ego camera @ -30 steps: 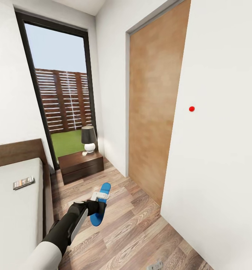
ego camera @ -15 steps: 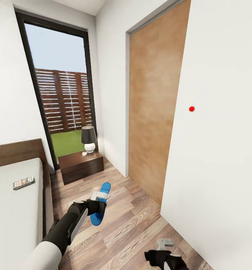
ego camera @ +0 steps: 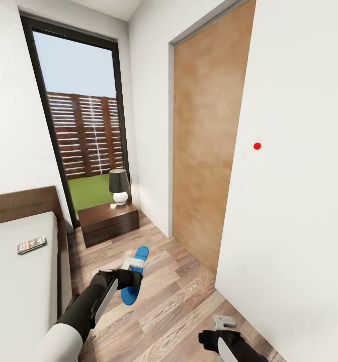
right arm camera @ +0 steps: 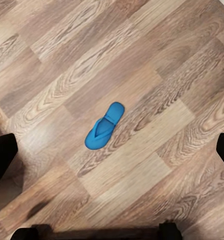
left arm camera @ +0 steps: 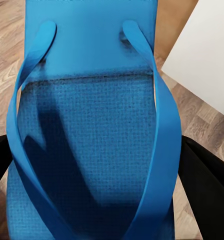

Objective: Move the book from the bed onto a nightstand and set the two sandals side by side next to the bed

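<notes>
left hand (ego camera: 134,271) clamped on sandal (ego camera: 135,275), heel hidden | right hand (ego camera: 223,324) spread; second sandal (right arm camera: 104,125) on floor (right arm camera: 157,75)

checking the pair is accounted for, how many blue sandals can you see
2. One sandal is gripped in the left hand, held above the floor beside the bed. The other sandal lies alone on the wood floor under the right hand.
</notes>
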{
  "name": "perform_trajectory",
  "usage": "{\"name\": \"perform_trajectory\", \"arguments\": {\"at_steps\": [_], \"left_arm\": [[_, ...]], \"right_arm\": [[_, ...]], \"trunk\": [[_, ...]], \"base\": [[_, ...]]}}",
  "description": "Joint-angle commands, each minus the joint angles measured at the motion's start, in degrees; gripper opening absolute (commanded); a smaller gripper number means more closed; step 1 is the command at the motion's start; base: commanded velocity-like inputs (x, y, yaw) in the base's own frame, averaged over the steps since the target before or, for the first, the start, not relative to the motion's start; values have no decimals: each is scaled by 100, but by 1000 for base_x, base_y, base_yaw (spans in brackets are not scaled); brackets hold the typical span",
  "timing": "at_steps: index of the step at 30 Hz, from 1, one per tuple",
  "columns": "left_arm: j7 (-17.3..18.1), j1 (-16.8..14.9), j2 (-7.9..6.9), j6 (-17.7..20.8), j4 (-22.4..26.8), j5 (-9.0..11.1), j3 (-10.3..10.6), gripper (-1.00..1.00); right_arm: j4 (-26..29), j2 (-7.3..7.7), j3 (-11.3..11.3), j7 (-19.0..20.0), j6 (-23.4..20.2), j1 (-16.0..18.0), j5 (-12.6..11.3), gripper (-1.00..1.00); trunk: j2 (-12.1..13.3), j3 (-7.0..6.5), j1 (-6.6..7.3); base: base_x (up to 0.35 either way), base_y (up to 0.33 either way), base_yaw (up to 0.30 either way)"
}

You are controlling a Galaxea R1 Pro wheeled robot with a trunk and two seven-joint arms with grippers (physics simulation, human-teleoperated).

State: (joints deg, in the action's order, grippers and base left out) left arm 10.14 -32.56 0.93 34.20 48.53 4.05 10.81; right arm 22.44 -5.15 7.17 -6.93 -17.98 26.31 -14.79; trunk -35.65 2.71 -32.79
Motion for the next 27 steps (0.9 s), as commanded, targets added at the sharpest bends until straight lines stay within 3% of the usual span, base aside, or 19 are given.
{"name": "perform_trajectory", "arguments": {"at_steps": [1, 7, 14, 27], "left_arm": [[-7, -5, 0, 55, 6, 41, 2, -100], [0, -5, -16, 212, 199, 54, -6, -100], [12, -5, -36, 461, 687, 77, -16, -100], [-23, -5, -34, 622, 1005, 48, -9, -100]], "right_arm": [[-8, 1, 51, -53, 46, 13, -64, 100], [-77, -114, 59, -61, 415, 44, -75, 100], [-89, -165, 64, -51, 497, 49, -77, 100], [-102, -254, 75, -52, 508, 50, -77, 100]], "trunk": [[-10, 11, -2], [-10, 11, -2], [-10, 11, -2], [-10, 11, -2]], "base": [[0, 0, 0], [0, 0, -9], [0, 0, -16], [0, 0, -2]]}}
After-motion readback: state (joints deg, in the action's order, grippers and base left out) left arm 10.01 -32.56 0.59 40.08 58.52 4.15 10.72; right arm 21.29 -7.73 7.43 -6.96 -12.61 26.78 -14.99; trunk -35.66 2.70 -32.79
